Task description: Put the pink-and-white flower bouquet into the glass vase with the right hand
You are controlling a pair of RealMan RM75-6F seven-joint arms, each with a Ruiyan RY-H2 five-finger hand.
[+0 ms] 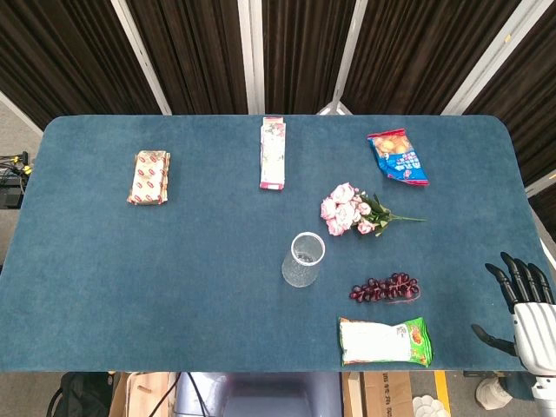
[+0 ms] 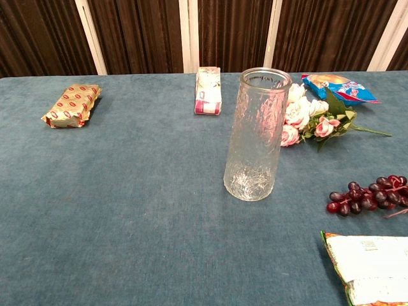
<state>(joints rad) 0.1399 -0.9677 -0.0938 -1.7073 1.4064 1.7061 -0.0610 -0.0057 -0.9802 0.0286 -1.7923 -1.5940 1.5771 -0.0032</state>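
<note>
A blue felt-like surface (image 1: 174, 261) fills both views, backed by dark pleated curtains (image 1: 200, 52) with pale vertical posts between them. Bits of floor and clutter show beyond the surface edges in the head view, too small to make out.

The right robot hand (image 1: 521, 308) sits just off the near right corner of the surface, fingers spread and pointing forward, holding nothing; only the head view shows it, and its wrist is cut off by the frame edge. The left robot hand appears in neither view.

The pink-and-white flower bouquet (image 1: 356, 210) lies flat on the surface, well away from the right robot hand, farther out and toward the middle, with its green stem pointing toward the robot hand's side. The glass vase (image 2: 255, 135) stands upright and empty, near the bouquet on the side away from the robot hand, not touching it; in the chest view it hides part of the blossoms.

Between the robot hand and the vase lie a bunch of dark grapes (image 1: 386, 288) and a green-and-white snack bag (image 1: 384, 340), the latter cut off at the chest view's bottom edge. A blue snack bag (image 1: 398, 156) lies beyond the bouquet. Far across the surface from the robot hand lie a pink-and-white box (image 1: 273, 153) and a tan patterned packet (image 1: 149, 176); their printing is too small to read
</note>
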